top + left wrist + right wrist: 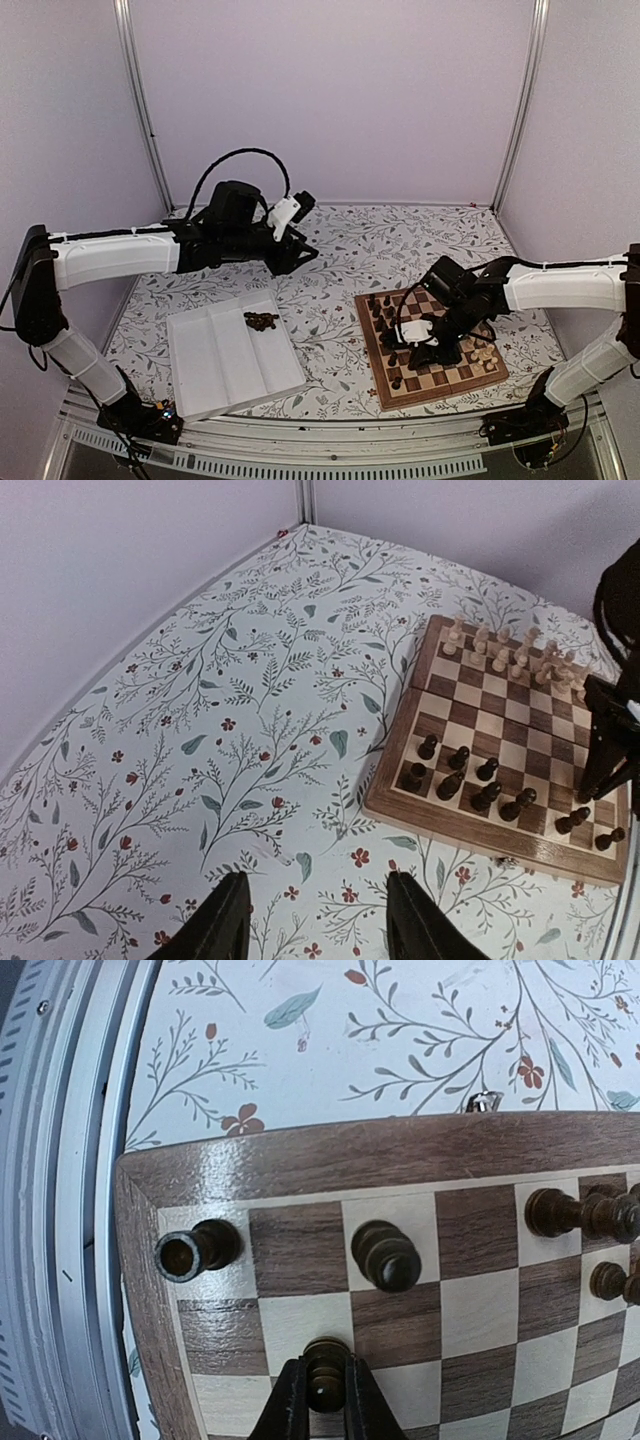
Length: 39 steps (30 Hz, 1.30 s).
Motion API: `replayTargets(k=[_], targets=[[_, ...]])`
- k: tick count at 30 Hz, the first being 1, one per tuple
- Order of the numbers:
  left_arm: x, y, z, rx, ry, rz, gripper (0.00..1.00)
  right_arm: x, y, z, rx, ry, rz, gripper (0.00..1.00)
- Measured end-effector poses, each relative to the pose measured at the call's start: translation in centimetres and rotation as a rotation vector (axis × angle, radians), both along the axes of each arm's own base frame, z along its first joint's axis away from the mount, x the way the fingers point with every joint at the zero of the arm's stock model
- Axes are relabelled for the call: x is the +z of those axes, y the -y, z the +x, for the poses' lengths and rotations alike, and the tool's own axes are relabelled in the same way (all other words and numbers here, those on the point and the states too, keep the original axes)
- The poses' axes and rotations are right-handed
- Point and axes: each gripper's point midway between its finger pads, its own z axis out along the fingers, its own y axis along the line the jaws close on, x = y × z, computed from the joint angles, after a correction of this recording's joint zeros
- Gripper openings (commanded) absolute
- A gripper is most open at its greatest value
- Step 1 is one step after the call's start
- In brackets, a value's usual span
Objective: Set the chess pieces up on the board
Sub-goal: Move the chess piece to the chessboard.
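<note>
Top external view shows a flower-patterned table (340, 250) with a white tray (215, 365) on its left half and the board (470, 378) on its right half, well apart from each other. A small heap of dark pieces (261, 320) lies at the tray's far right corner. The left arm reaches over the table beyond the tray, and its left gripper (300, 255) hangs above bare cloth. The right gripper (440, 350) is low over the board, where the arm hides several squares. Left wrist view adds what the arm covers from above: cream pieces (510, 650) stand in two rows along one edge of the board, and dark chessmen (470, 780) stand loosely along the opposite one. The left fingers (225, 925) show at the bottom of that view, set apart with nothing between them. Right wrist view alone shows the grip: both jaws are closed against the sides of a dark pawn (326, 1355) over a light square near the board's corner. Whether its foot touches the wood I cannot tell. Two more dark men stand just beyond it, one hollow-topped (195, 1250). A metal rail (60, 1210) runs beside that corner, and a small clasp (485, 1102) sits on the board's outer edge.
</note>
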Motion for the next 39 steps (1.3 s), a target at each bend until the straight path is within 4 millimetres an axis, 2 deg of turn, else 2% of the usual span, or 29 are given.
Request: replayTargets(k=[10, 18, 29, 39], targets=[[-0.7, 0.3, -0.5, -0.02, -0.027, 0.016, 0.48, 0.6, -1.8, 3.5, -0.055, 0.069, 0.002, 0.07], [-0.7, 0.7, -0.7, -0.029, -0.032, 0.023, 0.49, 0.6, -2.3, 6.6, -0.127, 0.102, -0.008, 0.08], [-1.7, 1.0, -1.0, -0.047, -0.045, 0.055, 0.48, -0.1, -2.2, 8.3, -0.179, 0.091, -0.028, 0.09], [-2.3, 1.0, -1.2, -0.051, -0.057, 0.073, 0.48, -0.4, -2.1, 8.3, -0.191, 0.078, -0.032, 0.29]])
